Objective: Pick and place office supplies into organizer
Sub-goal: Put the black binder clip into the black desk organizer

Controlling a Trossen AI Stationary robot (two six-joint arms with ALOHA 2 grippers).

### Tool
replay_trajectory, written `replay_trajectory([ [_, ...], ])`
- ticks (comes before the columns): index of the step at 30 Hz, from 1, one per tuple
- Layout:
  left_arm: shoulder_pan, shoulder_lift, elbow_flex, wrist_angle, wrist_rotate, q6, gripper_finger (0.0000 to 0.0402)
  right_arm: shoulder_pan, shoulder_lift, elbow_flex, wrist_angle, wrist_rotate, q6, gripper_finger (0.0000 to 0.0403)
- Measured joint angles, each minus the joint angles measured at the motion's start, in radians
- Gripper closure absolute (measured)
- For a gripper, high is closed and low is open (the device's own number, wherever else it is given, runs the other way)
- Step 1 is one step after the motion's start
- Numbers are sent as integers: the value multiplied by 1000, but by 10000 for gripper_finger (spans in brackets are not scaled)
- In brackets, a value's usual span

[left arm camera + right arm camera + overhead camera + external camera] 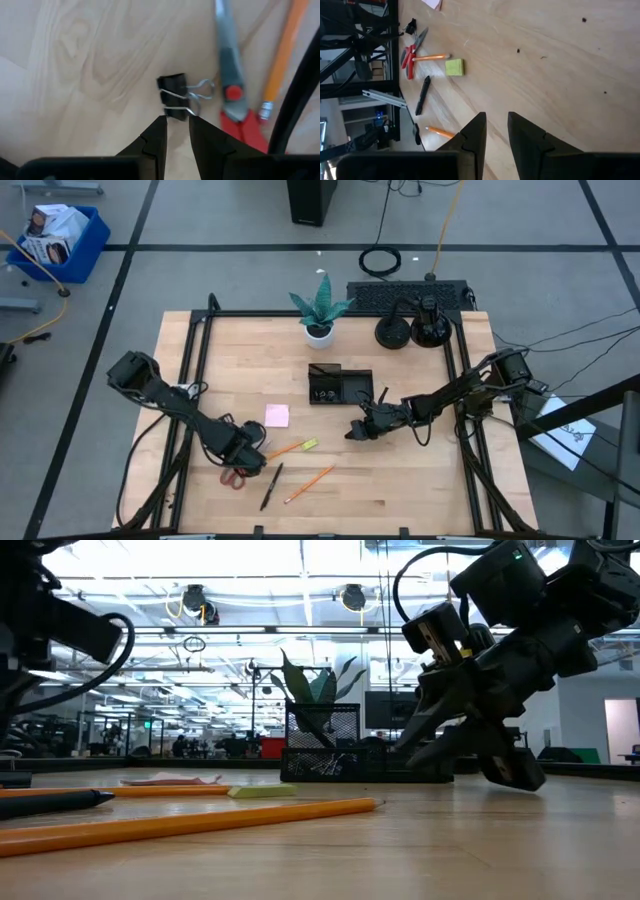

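Most things are still out on the table (420, 480): the pink pad (277, 415), the scissors (234, 477), two pencils (309, 484), a pen (271, 486) and a yellow-green block (310, 444). The tray (340, 387) has a few small things inside.

The left gripper (176, 131) is low by the scissors. Its fingers sit a little apart, right at a black clip (175, 95), not holding it yet.

The right gripper (496, 127) hangs low near the tray, fingers slightly apart, holding nothing.

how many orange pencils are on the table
2. One orange wooden pencil lies beside the red-handled scissors, near the left tool; the other pencil is farther front. More may be hidden.
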Motion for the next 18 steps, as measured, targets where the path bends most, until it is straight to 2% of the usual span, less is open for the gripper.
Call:
replay_trajectory([
  [3,8,0,35,-13,15,-16,314,0,0,0,0,-2,3,328],
  [9,6,0,120,-10,-78,-13,314,0,0,0,-5,-1,3,328],
  [18,22,0,124,-19,-110,-1,314,0,-1,0,-3,-22,3,328],
])
